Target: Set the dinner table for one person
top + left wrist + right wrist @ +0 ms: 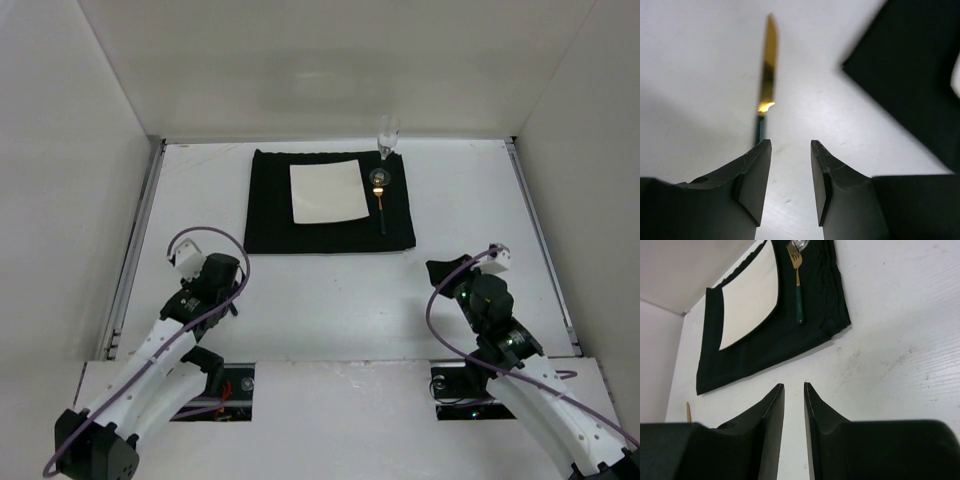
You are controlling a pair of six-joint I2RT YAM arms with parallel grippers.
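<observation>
- Already the black placemat, white plate, fork and glass are laid out at the far middle of the dinner table.
- The knife lies on bare tabletop just ahead of the left gripper, whose fingers are partly apart and empty.
- The right gripper is narrowly parted and holds nothing.
- Likely left to do: placing the knife.

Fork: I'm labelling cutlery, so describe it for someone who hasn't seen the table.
On the dinner table lies a black placemat with a white plate. The fork lies on it right of the plate, before the glass: slim, gold tines, dark green handle.
</observation>
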